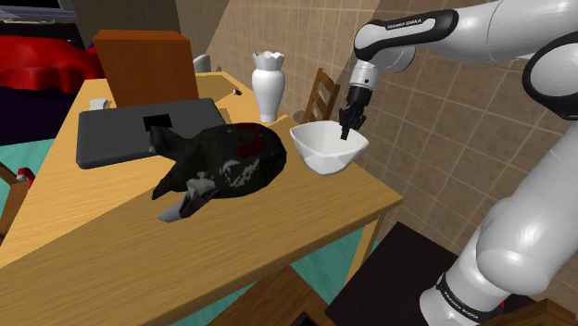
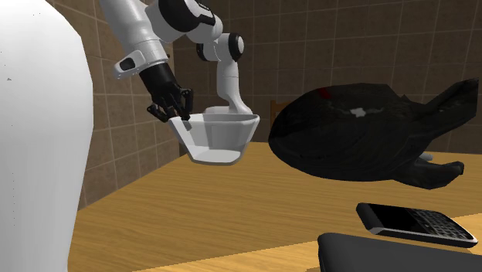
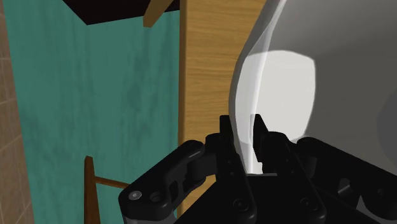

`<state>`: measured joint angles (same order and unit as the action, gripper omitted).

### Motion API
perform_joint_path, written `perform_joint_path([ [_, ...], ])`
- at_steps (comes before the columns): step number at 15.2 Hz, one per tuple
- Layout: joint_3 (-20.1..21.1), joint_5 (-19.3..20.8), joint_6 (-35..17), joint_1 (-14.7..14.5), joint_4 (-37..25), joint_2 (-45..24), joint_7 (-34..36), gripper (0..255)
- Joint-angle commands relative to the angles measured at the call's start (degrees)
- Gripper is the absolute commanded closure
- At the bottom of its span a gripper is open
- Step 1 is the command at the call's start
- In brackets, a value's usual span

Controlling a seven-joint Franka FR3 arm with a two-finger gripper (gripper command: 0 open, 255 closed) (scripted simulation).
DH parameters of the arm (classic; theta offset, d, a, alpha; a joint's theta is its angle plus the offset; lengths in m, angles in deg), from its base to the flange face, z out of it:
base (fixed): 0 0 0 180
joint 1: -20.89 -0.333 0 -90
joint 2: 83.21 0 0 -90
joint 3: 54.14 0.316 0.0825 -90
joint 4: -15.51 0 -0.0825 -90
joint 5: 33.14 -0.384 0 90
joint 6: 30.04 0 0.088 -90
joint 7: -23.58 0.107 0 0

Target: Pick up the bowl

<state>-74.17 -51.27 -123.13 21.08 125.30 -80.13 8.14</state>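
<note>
I am pinching the white bowl (image 1: 324, 153) by its rim with my pincer (image 1: 347, 132) (one finger inside, one outside); it seems to be hanging just above the wooden table (image 1: 185, 255), beside a black lump (image 1: 227, 162).

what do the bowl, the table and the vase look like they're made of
bowl: plain white, smooth, soft sheen; could be ceramic or plastic, can't tell.
table: wood, going by the visible grain and matte tan colour.
vase: white, smooth, with a scalloped rim; likely ceramic, not certain.
</note>
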Motion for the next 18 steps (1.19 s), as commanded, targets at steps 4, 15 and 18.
perform_joint_path([
  [4, 0.0, 0.1, 1.4, 0.0, -1.3, 0.0, 0.5, 255],
  [15, -0.2, 0.1, 9.4, 0.1, -9.8, -0.1, 2.8, 255],
  [18, -0.2, -0.1, 11.0, 0.1, -11.6, -0.3, 3.2, 255],
])
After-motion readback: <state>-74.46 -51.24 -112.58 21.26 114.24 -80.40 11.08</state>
